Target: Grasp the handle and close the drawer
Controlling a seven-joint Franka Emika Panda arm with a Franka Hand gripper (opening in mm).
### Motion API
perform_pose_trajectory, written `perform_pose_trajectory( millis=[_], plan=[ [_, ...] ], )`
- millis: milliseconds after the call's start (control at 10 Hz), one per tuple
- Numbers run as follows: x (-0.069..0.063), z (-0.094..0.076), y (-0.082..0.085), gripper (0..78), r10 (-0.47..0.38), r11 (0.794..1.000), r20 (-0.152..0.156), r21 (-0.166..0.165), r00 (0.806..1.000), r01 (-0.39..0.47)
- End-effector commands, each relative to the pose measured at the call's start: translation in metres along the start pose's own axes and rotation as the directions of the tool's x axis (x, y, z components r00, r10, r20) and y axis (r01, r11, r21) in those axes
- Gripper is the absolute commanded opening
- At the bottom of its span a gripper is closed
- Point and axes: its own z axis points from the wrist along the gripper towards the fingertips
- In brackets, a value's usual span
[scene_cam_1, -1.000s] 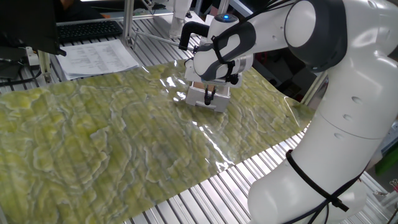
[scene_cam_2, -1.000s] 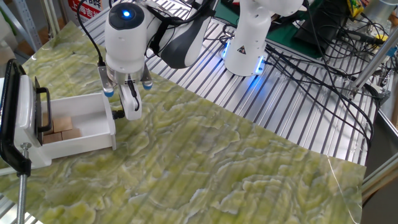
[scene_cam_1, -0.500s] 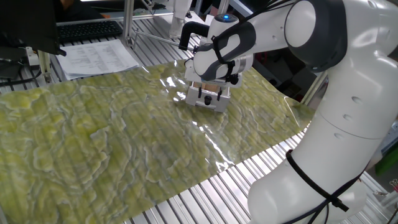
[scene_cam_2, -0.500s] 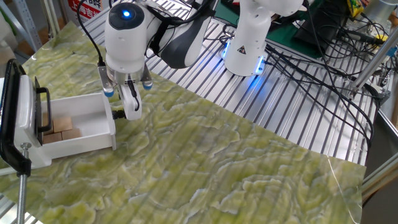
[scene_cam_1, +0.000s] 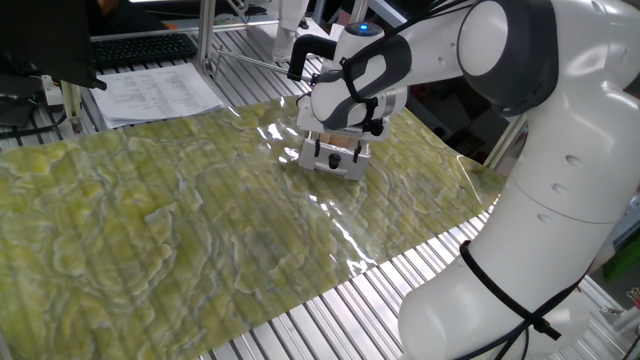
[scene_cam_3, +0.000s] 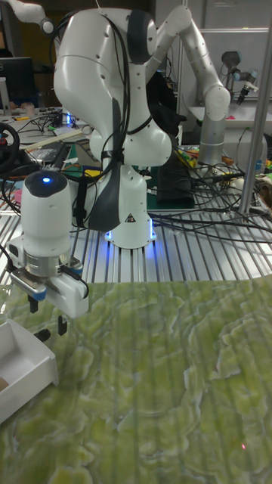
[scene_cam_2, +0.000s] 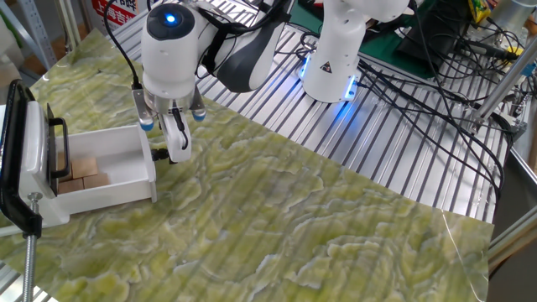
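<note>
The drawer (scene_cam_2: pixel 113 164) is a small white box that stands pulled out of its white housing (scene_cam_2: pixel 33 168), with tan wooden blocks (scene_cam_2: pixel 80 173) inside. It also shows at the lower left of the tall fixed view as the drawer (scene_cam_3: pixel 26 361), and under the hand as the drawer (scene_cam_1: pixel 340 163). The handle (scene_cam_2: pixel 159 156) is a tiny black knob on the front panel, the same handle (scene_cam_3: pixel 43 333) below the fingertips. My gripper (scene_cam_1: pixel 337 154) hangs right in front of the panel, open, with its fingers (scene_cam_1: pixel 321 152) spread to either side of the knob. I cannot tell if they touch it.
A green-yellow marbled mat (scene_cam_2: pixel 277 226) covers the slatted metal table. The housing carries a black carrying handle (scene_cam_2: pixel 57 147) and a clamp frame (scene_cam_2: pixel 15 168) at the left edge. Papers (scene_cam_1: pixel 155 92) and a keyboard (scene_cam_1: pixel 140 47) lie beyond the mat. Cables (scene_cam_2: pixel 419 75) run behind the robot base.
The fingers were together in front of the drawer front one second ago; they have since spread apart. The hand has stayed in place. The drawer has not moved.
</note>
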Motion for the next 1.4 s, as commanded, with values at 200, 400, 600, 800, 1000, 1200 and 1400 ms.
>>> perform_pose_trajectory(
  millis=[200,400,600,800,1000,1200,1400],
  plan=[
    [0.0,0.009,0.003,77.4,-0.016,1.0,-0.008,-0.023,1.0,0.016],
    [0.0,0.011,0.003,77.4,-0.013,1.0,-0.008,-0.021,1.0,0.013],
    [0.001,0.017,0.004,77.4,-0.013,1.0,-0.007,-0.022,1.0,0.013],
    [0.001,0.022,0.006,77.4,-0.013,1.0,-0.002,-0.021,1.0,0.013],
    [0.002,0.024,0.006,77.4,-0.017,1.0,0.003,-0.018,1.0,0.017],
    [-0.001,0.027,0.003,77.4,-0.022,1.0,0.005,-0.018,1.0,0.022],
    [-0.007,0.032,-0.003,77.4,-0.052,0.998,0.009,-0.024,0.999,0.052]
  ],
)
